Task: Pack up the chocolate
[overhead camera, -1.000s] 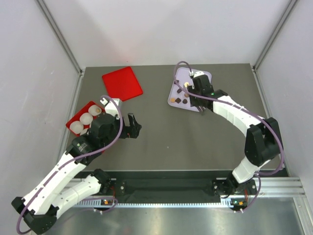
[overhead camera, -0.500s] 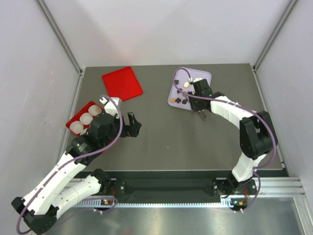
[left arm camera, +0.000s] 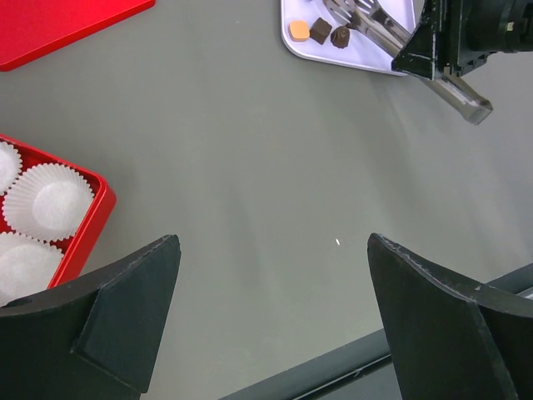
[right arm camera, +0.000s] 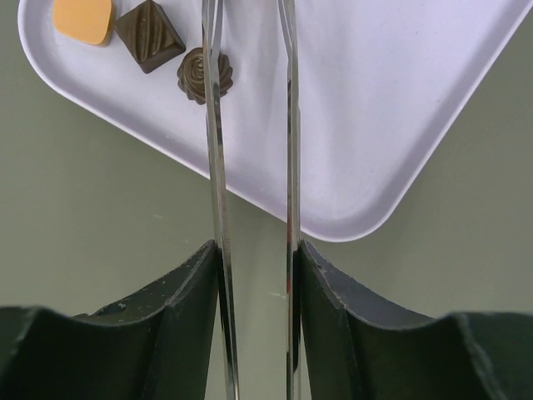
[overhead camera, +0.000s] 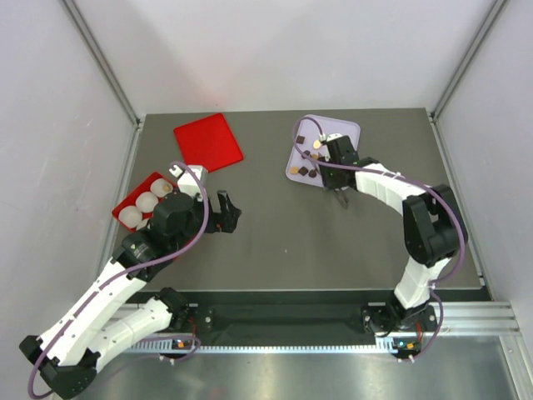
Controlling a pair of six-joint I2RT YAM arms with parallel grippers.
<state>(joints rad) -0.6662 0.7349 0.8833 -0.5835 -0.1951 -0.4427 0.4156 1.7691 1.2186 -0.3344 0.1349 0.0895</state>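
**Chocolate [right arm camera: 204, 73] sits on the tray [right arm camera: 375, 125] under the tweezers**

The right jaws are partly closed, pinching a pair of metal tweezers [right arm camera: 214, 150] whose blades reach out over the pale tray. The blade tips run out of the wrist view, so I cannot tell whether they hold a piece. A caramel square and two dark pieces lie together just left of the blades. The left jaws are spread wide and hold nothing, hanging above bare tabletop [overhead camera: 283, 233] beside the red box [left arm camera: 96, 217] of paper cups [left arm camera: 52, 200].

Since a second ago the right elbow has drawn in leftward. The left arm, box and red lid [overhead camera: 207, 142] have not moved.

The tabletop is dull grey-green, enclosed by white walls.
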